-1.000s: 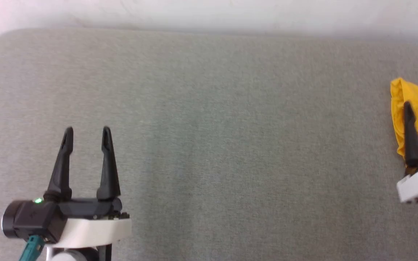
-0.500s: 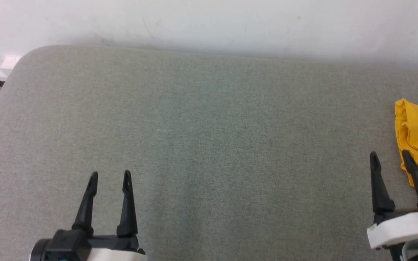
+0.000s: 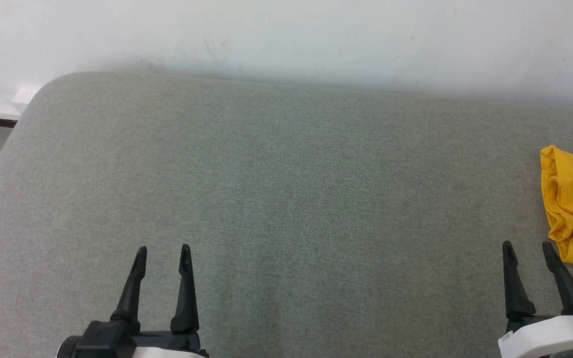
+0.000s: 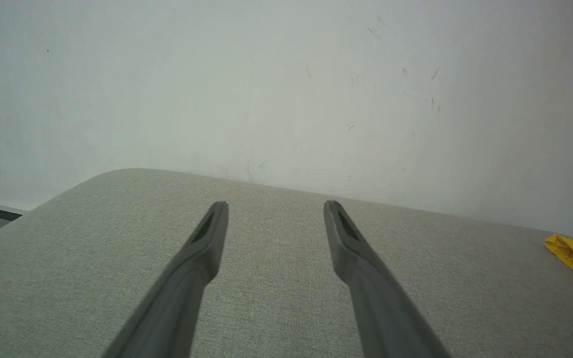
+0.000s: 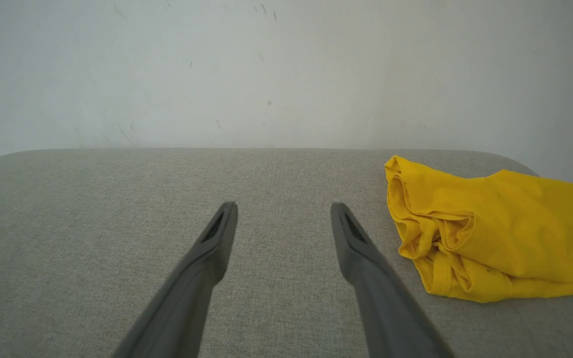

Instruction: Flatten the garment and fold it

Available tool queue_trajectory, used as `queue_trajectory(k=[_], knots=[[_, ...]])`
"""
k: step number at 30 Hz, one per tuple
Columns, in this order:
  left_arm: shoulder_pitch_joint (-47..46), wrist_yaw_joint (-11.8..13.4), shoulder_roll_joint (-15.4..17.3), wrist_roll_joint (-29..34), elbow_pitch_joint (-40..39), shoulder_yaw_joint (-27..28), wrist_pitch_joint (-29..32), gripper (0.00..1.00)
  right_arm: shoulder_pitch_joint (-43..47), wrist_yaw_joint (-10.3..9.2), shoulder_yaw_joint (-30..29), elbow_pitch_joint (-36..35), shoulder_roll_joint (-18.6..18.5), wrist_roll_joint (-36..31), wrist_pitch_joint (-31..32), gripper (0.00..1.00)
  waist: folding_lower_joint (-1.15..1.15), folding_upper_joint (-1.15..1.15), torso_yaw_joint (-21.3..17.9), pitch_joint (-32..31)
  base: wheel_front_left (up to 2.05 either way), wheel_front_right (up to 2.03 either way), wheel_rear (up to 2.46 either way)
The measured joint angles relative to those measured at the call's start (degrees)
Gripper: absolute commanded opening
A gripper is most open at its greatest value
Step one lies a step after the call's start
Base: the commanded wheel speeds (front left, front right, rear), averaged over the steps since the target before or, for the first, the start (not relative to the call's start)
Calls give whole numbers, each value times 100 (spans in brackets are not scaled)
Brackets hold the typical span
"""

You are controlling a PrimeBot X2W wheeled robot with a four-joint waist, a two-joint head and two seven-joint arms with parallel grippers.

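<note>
Shirt: yellow folded bundle, right edge of head frame, on grey table. Already folded. Right gripper just left of it, fingers spread, empty. Left gripper lower left, well apart, likewise. Step, judged: retreat. Next: close both grippers, empty.

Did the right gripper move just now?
Yes. The right gripper has drawn back toward the robot, away from the yellow shirt lying on the grey cushion.

garment at cushion's right edge
</note>
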Motion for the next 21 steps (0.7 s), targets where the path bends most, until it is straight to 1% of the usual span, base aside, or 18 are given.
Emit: queue_trajectory(k=[4,8,12,16,17,21], knots=[[1,-68,-67,5,40,15,0,100,-1,1,7,100,0,1,-33,100,0,0,-21,-37,0,0,0],[2,-86,-100,18,65,45,0,100,-2,1,25,133,0,1,-48,100,0,0,-49,-62,0,0,0],[3,-171,-110,11,127,75,0,100,-2,1,42,144,0,13,-49,100,0,0,-74,-53,0,0,0],[3,-171,-132,-34,162,138,0,100,-3,0,49,144,0,53,-53,100,0,0,-82,-26,0,0,0],[2,-171,-127,-35,164,138,4,0,-3,1,45,145,-2,52,-46,0,1,0,-82,-23,0,0,0],[1,-171,-121,-35,165,135,9,0,-2,1,34,145,-4,52,-44,0,0,0,-83,-24,0,0,0]])
